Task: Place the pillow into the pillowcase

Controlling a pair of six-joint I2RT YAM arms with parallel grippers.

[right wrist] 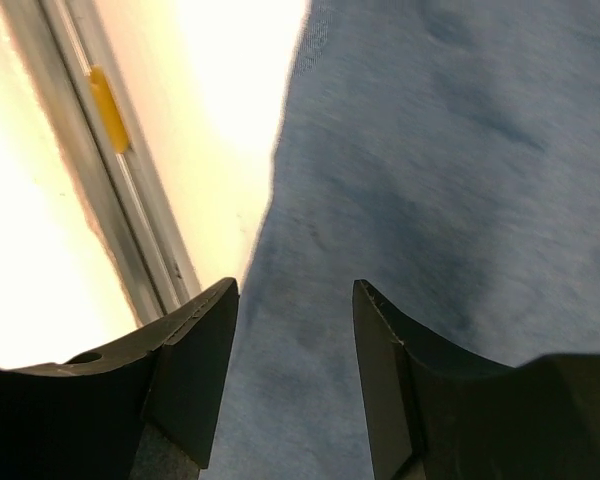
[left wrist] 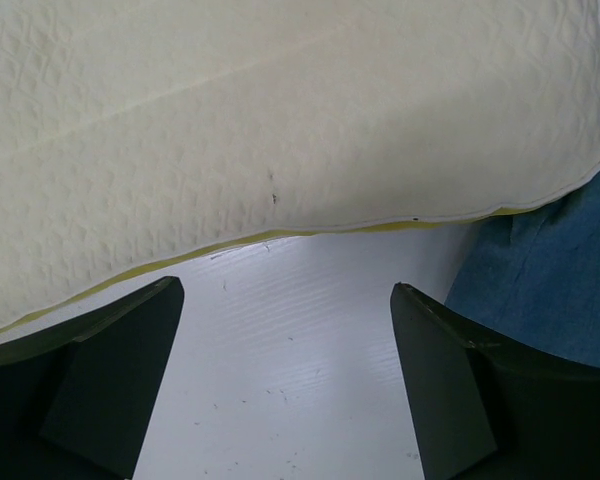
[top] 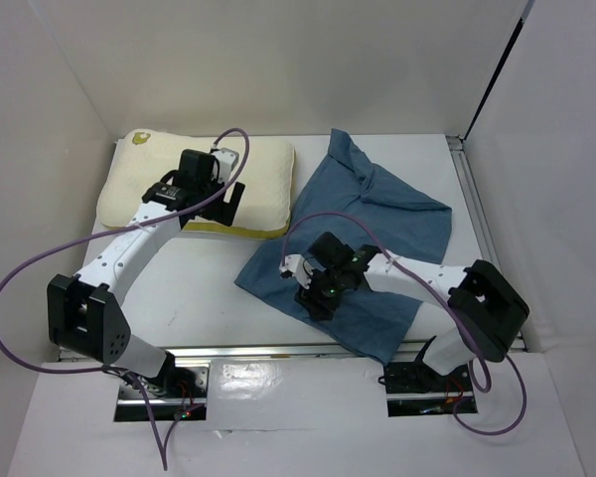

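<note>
The cream-yellow pillow [top: 263,179] lies at the table's far left, with a darker yellow mark near its far-left corner. My left gripper [top: 223,209] hovers over its near edge. In the left wrist view the pillow [left wrist: 280,120] and its yellow seam fill the top, and the left gripper [left wrist: 285,285] is open and empty over bare white table just short of it. The slate-blue pillowcase [top: 387,224] lies wrinkled at centre-right, its edge touching the pillow [left wrist: 550,290]. My right gripper [top: 311,301] is low over its near-left part. It is open and empty above the cloth [right wrist: 430,150], close to the cloth's edge [right wrist: 294,284].
A metal rail [top: 278,350] runs along the table's near edge and shows in the right wrist view [right wrist: 130,220] with a yellow tab [right wrist: 108,108]. White walls enclose the table on the left, back and right. Purple cables loop from both arms.
</note>
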